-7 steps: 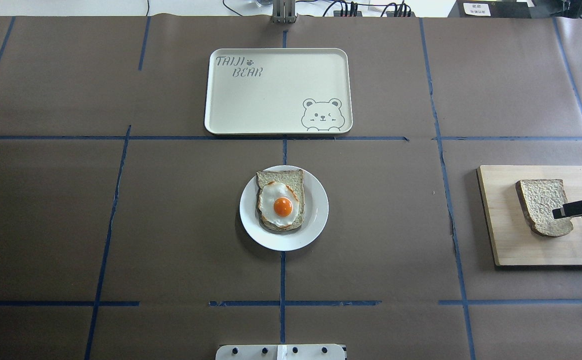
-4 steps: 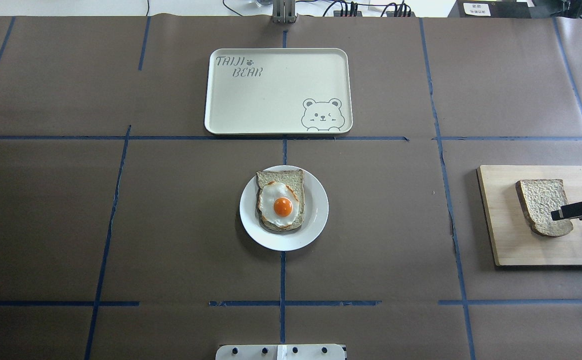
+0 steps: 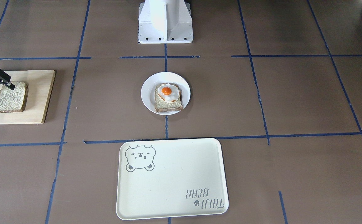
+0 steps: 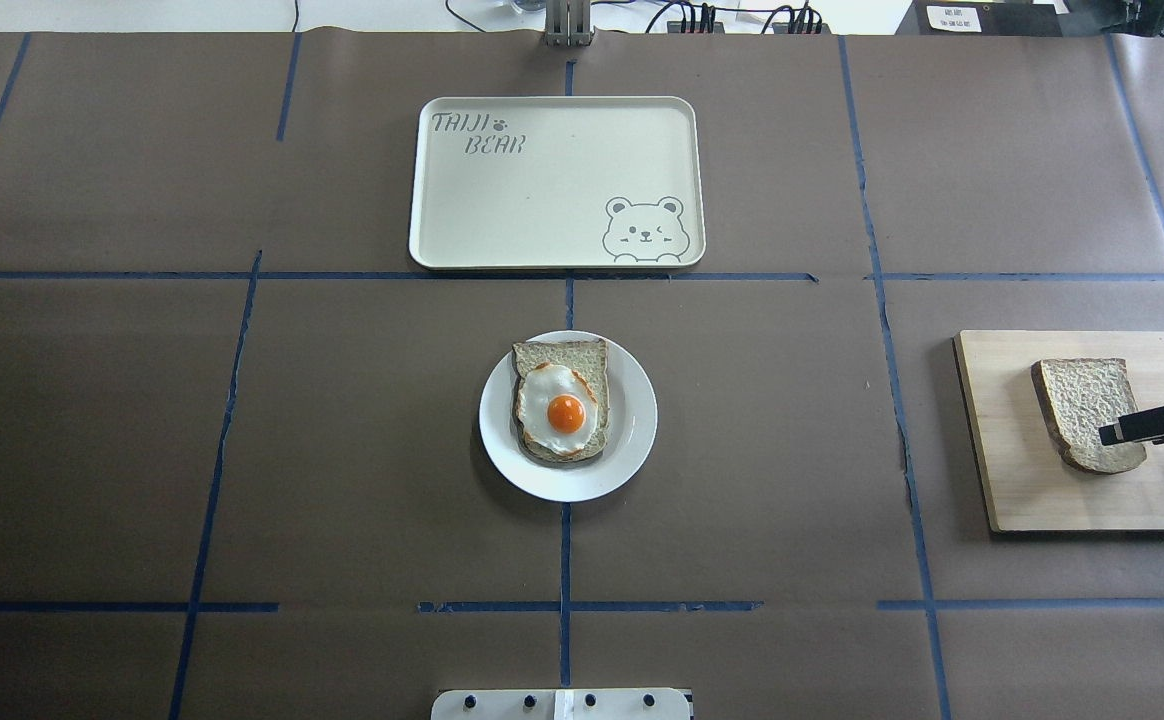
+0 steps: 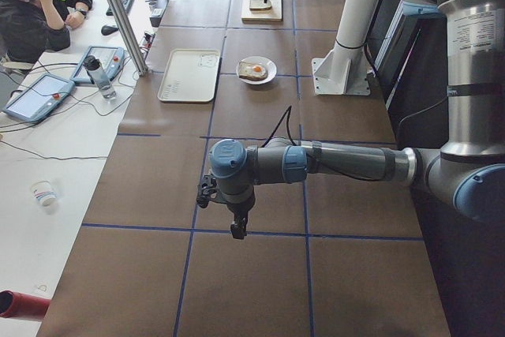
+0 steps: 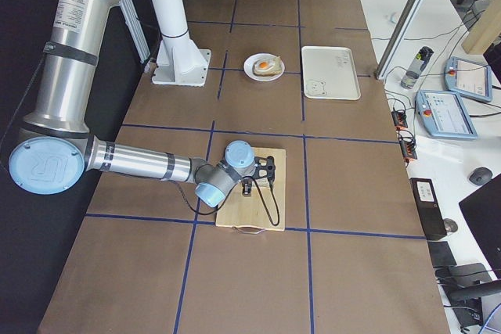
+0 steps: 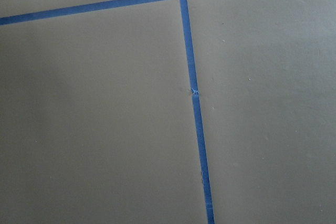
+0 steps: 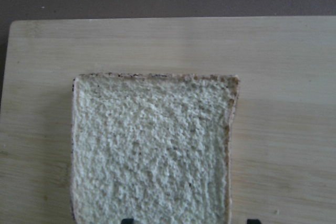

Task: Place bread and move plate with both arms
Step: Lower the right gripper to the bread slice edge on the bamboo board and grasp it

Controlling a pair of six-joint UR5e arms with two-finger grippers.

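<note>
The plain bread slice [image 4: 1082, 408] lies flat on a wooden board [image 4: 1022, 490] at the table's right end. My right gripper [image 3: 3, 88] hovers over the slice's near edge with its jaws spread; one black finger [image 4: 1142, 427] reaches in from the right edge. In the right wrist view the bread [image 8: 152, 145] lies in the lower middle of the frame, with both fingertips at the bottom edge. The white plate [image 4: 632, 445] sits mid-table with a darker slice and fried egg [image 4: 564, 402] on it. My left gripper [image 5: 237, 230] hangs over bare table far left; I cannot tell if it is open.
A cream bear tray [image 4: 542, 180] lies beyond the plate, away from the robot. The white pedestal base [image 3: 165, 21] stands on the robot's side of the plate. Blue tape lines cross the brown table cover. An operator sits beyond the table's far side.
My right gripper's finger has crept slightly left and toward the robot over the bread. The bread, plate and tray have not moved.
</note>
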